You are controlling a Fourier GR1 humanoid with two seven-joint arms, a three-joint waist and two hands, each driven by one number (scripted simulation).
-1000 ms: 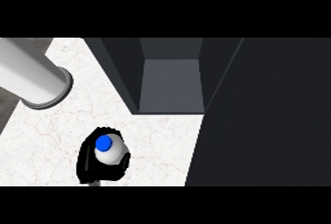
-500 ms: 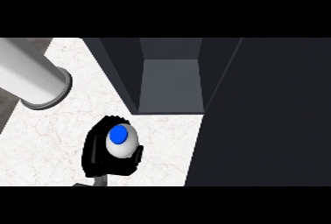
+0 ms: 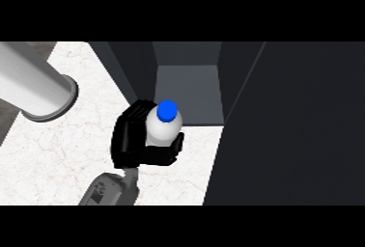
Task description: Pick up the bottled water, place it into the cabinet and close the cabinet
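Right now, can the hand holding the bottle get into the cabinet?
Probably yes. The hand is curled round the bottle right at the open front of the cabinet, and nothing shows between them. Whether the bottle fits inside upright cannot be told from this steep view.

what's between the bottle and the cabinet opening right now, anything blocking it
Nothing visible. The hand holds the bottled water right at the front edge of the open cabinet, and the compartment floor behind it looks bare. The open door stands off to the right, out of the path.

bottled water (image 3: 164, 124) — 1 | cabinet (image 3: 187, 94) — 1 | hand (image 3: 132, 140) — 1
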